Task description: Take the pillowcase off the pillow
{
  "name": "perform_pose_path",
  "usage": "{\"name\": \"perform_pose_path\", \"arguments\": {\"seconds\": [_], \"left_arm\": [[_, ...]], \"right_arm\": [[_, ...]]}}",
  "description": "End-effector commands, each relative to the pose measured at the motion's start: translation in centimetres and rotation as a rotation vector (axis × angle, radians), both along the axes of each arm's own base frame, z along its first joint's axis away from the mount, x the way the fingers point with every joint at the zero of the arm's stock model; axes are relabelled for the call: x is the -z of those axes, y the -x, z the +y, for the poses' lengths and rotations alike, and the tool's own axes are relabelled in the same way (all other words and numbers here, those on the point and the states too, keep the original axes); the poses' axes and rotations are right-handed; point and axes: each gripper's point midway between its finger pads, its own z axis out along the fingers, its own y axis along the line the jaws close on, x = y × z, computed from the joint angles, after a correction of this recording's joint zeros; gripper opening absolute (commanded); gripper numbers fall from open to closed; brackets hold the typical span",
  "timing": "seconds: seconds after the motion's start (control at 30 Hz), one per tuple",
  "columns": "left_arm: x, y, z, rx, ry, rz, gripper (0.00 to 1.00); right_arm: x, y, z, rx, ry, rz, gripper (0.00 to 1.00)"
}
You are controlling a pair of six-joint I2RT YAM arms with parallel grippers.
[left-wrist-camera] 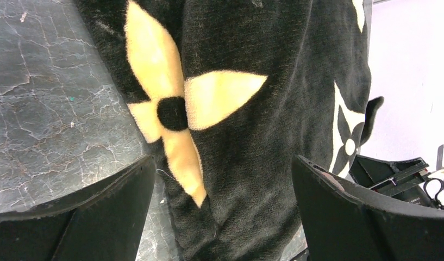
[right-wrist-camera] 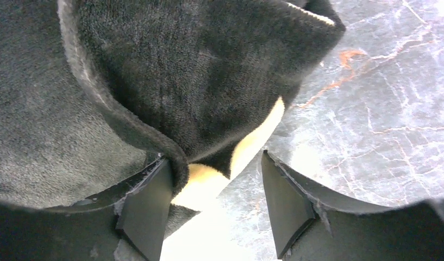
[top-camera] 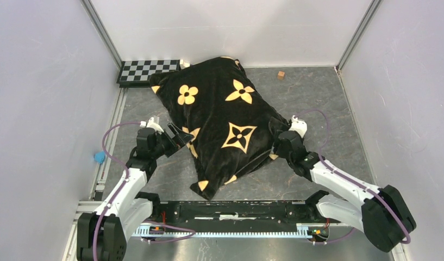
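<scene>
The pillowcase [top-camera: 219,117], black plush with tan flower and star motifs, lies bulging in the middle of the table. The pillow is hidden inside it. My left gripper [top-camera: 180,136] is open at the cover's left edge. In the left wrist view its jaws stand wide apart around a fold of the pillowcase [left-wrist-camera: 246,163], without pinching it [left-wrist-camera: 225,215]. My right gripper [top-camera: 278,140] is open at the cover's right edge. In the right wrist view the pillowcase hem [right-wrist-camera: 154,141] rests against the left finger [right-wrist-camera: 146,209]. A tan patch and bare table lie between the jaws [right-wrist-camera: 217,209].
A black-and-white checkerboard [top-camera: 146,70] lies at the back left, touching the cover's far corner. A small brown cube [top-camera: 281,75] sits at the back right. A blue object [top-camera: 99,157] is by the left rail. Walls enclose the grey marbled table [top-camera: 328,103] on three sides.
</scene>
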Motion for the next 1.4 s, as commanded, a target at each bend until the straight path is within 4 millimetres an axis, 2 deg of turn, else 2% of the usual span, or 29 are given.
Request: {"name": "perform_pose_path", "arguments": {"seconds": [0.0,0.07,0.13,0.2,0.27,0.33,0.43,0.5,0.53,0.57,0.6,0.67,0.8,0.97,1.1,1.2,1.37], "left_arm": [[-1.4,-0.8,0.0,0.002,-0.006,-0.055,1.00],[-1.2,-0.9,-0.1,0.000,0.005,-0.051,1.00],[-1.0,-0.9,-0.2,0.001,0.013,-0.045,1.00],[-0.9,-0.9,-0.3,0.005,0.017,-0.040,1.00],[-0.7,-1.0,-0.3,0.004,0.018,-0.034,1.00],[-0.6,-1.0,-0.3,0.003,0.019,-0.031,1.00],[0.0,-1.2,-0.2,-0.016,0.029,-0.010,1.00],[0.5,-1.3,-0.1,-0.038,0.034,0.013,1.00],[0.8,-1.4,0.1,-0.052,0.035,0.024,1.00],[1.1,-1.5,0.2,-0.066,0.034,0.035,1.00],[1.4,-1.7,0.4,-0.085,0.036,0.046,1.00],[2.2,-2.1,1.1,-0.139,0.032,0.079,1.00],[4.3,-2.7,2.2,-0.255,0.045,0.158,1.00],[5.8,-3.7,1.9,-0.279,0.093,0.187,0.99],[6.6,-4.5,2.1,-0.299,0.091,0.193,0.96],[6.6,-5.4,2.0,-0.301,0.096,0.180,0.89],[6.3,-7.4,1.1,-0.279,0.161,0.134,0.69]], "right_arm": [[0.3,0.6,-2.1,0.067,0.051,-0.019,0.63],[0.5,0.7,-1.0,0.010,0.020,-0.017,0.57],[0.3,0.5,0.8,-0.074,-0.038,-0.033,0.56],[-0.4,0.4,2.8,-0.167,-0.102,-0.059,0.60],[-1.0,0.3,4.4,-0.245,-0.147,-0.082,0.71],[-0.9,0.2,4.8,-0.249,-0.160,-0.073,0.75],[-0.5,0.1,4.9,-0.244,-0.157,-0.049,0.74],[0.1,0.3,4.9,-0.243,-0.159,-0.028,0.64],[0.2,0.4,5.1,-0.250,-0.167,-0.020,0.45],[0.2,0.6,5.4,-0.269,-0.174,-0.017,0.16],[0.0,0.8,5.9,-0.314,-0.181,-0.019,0.00],[-0.8,1.1,6.6,-0.365,-0.200,-0.039,0.00],[-2.8,0.7,5.2,-0.299,-0.191,-0.111,0.00],[-6.0,0.1,2.5,-0.186,-0.156,-0.247,0.00],[-7.3,0.7,1.1,-0.142,-0.178,-0.352,0.00],[-7.5,1.2,0.9,-0.139,-0.213,-0.397,0.00],[-7.6,1.5,0.9,-0.146,-0.229,-0.409,0.00]]}}
